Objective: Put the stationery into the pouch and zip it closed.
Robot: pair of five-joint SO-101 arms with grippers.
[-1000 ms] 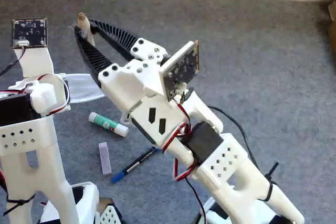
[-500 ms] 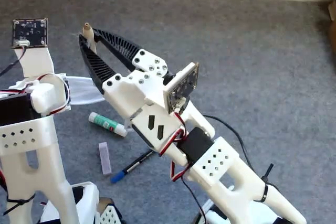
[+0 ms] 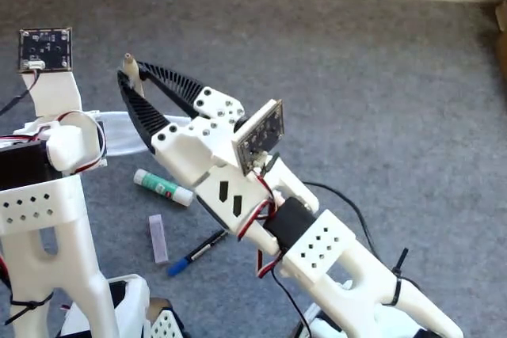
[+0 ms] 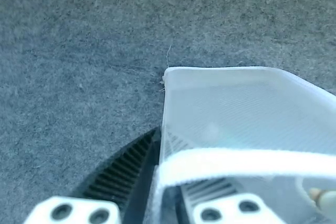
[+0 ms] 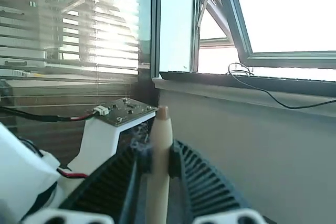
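Pouch [image 3: 127, 134] of pale see-through mesh, held up over the grey carpet [image 3: 380, 77] at the left of the high view, one end hidden behind the left arm. In the left wrist view, same pouch [image 4: 236, 114] close up: mouth edge with its white band [image 4: 241, 161] nearest the camera, far corner out over the carpet. Pinched at that near edge by the left gripper [image 4: 168, 148], one ribbed black finger outside the mesh wall, the other showing through it. A small beige tip beside the band at the frame's edge; cannot tell what it is.

Right gripper [image 3: 131, 78] up off the carpet, close to the pouch in the high view, clamped on a beige stick [image 3: 129, 62]. Stick upright between the black fingertips, rounded tip poking out above them. Same grip in the right wrist view: right gripper [image 5: 159, 153] pressed against both sides of the beige stick [image 5: 160, 127].

On the carpet, nearer the arm bases than the pouch: a white glue stick [image 3: 162, 186] with a green label, closest to the pouch; a lilac bar [image 3: 158, 238]; a blue-tipped pen [image 3: 198, 249] just beside the bar, its far end under the right arm. None of the three touching the pouch
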